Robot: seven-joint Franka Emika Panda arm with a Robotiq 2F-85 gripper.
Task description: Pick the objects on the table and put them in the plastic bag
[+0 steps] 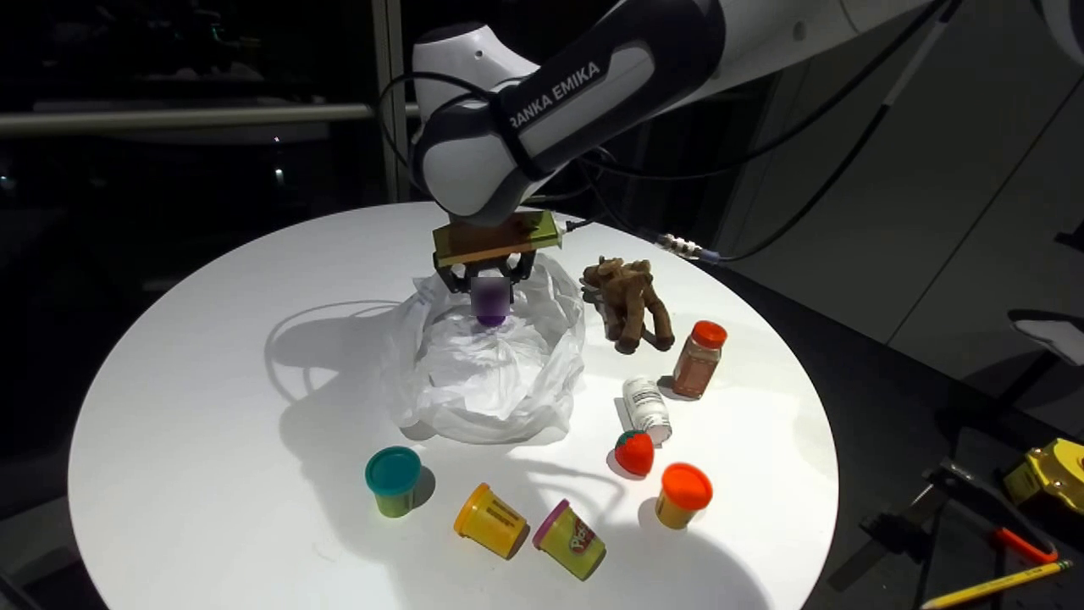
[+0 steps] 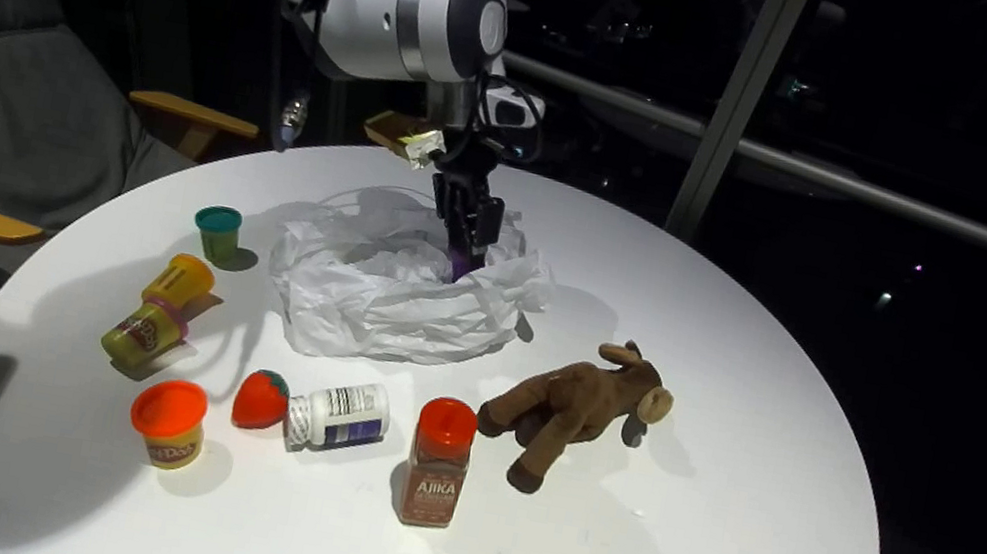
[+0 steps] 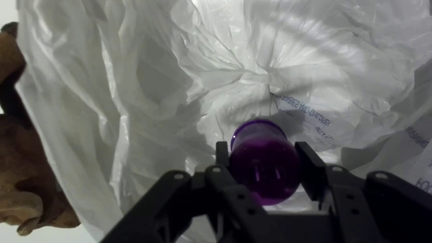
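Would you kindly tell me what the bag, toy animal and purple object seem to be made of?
Bag: thin plastic film, slightly shiny, as its creases and highlights suggest.
Toy animal: probably matte plush, given its dull, soft-looking surface.
Purple object: glossy, with crisp reflections; perhaps plastic, though glass is possible.

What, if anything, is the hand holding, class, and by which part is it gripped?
The hand holds a purple container by opposite sides of its body, near the upper end; the lower end points into the plastic bag.

Arm point(image 1: 614, 93) bent; gripper point(image 3: 261, 153) points down; fingers point(image 3: 311, 170) partly spread, starting to open.
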